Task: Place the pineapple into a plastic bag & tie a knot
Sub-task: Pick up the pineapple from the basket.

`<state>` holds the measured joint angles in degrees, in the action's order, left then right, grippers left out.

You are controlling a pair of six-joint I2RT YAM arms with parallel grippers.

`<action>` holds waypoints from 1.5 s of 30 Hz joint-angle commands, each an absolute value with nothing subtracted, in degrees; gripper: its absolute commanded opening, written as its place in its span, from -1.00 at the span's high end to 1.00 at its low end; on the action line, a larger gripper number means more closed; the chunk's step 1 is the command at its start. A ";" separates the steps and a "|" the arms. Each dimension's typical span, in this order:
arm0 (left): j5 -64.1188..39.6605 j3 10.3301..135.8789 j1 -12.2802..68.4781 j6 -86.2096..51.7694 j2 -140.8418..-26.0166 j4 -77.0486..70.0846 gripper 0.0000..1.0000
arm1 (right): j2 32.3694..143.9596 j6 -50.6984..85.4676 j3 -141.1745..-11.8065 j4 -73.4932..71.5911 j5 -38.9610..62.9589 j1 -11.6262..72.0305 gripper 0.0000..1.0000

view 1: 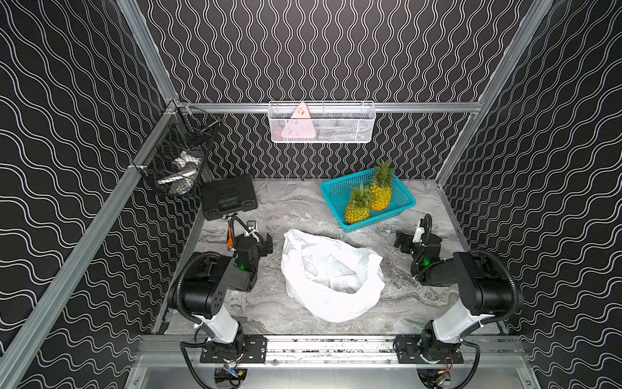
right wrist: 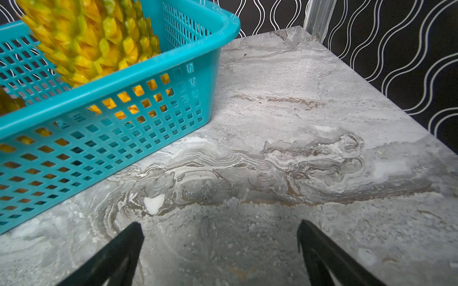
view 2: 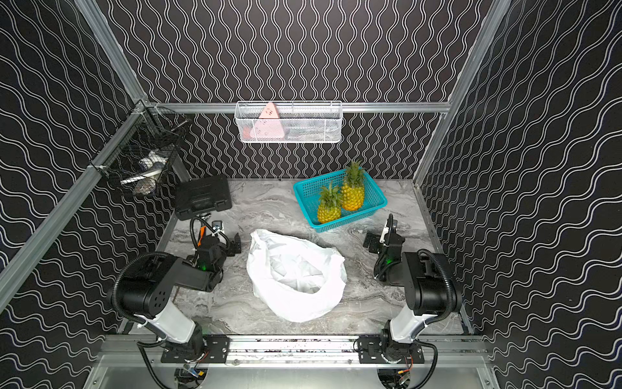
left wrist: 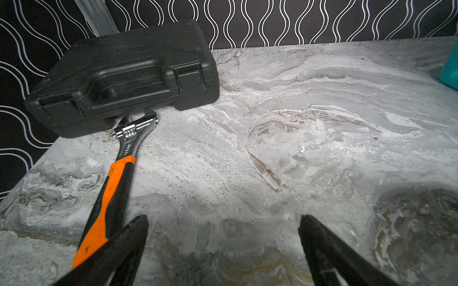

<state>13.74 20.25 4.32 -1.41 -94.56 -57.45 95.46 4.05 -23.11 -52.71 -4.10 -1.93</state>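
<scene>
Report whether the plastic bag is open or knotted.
Open: the plastic bag lies slack on the table, its mouth gaping upward, with no knot visible.

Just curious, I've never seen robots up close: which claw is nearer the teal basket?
The right. The right gripper sits open just short of the teal basket, by its near corner; the left gripper is to the left of the white bag, beside the wrench.
</scene>
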 commanded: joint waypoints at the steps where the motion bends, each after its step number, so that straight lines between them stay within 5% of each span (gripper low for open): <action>1: 13.36 20.48 4.27 -0.42 -94.74 -60.21 -0.98 | 95.19 4.57 -21.97 -57.79 -4.71 -1.93 -0.99; 7: 13.03 18.05 4.30 0.04 -94.35 -64.93 -0.98 | 91.08 4.73 -19.16 -60.75 -9.76 -1.03 -0.99; 10: 17.13 15.37 5.82 0.24 -85.63 -62.69 -0.98 | 74.12 10.48 -21.09 -41.13 -22.06 1.49 -0.99; 13: 25.82 14.04 11.09 3.20 -79.43 -61.35 -0.98 | 59.39 21.25 -28.64 -14.57 -18.64 1.49 -0.99; 19: 35.87 32.51 19.87 -9.54 -59.52 -11.44 -0.93 | 50.80 34.97 -43.86 9.92 -4.15 1.67 -0.99; 21: 30.97 40.06 20.30 -18.19 -55.07 0.89 -0.91 | 52.50 35.68 -50.07 14.54 2.12 1.91 -0.99; 24: 9.91 50.88 20.48 -30.12 -53.18 11.37 -0.90 | 60.11 34.00 -62.91 23.01 7.58 2.93 -0.99; 27: -12.92 56.40 22.37 -40.33 -55.37 10.48 -0.88 | 69.69 28.01 -73.48 25.33 9.34 5.08 -1.00; 29: -19.31 59.69 25.87 -40.70 -57.98 12.20 -0.87 | 78.18 22.15 -81.75 28.57 10.90 8.97 -1.00; 33: -14.72 66.38 29.92 -29.57 -60.01 26.39 -0.88 | 94.38 18.13 -96.57 36.39 9.23 17.10 -1.00; 38: -6.26 68.55 29.96 -20.10 -60.30 36.37 -0.93 | 102.44 15.94 -95.55 27.38 -1.30 20.09 -1.00; 45: -6.93 64.86 29.93 -19.77 -60.43 35.18 -0.98 | 110.82 14.77 -97.53 26.75 -6.06 21.75 -0.99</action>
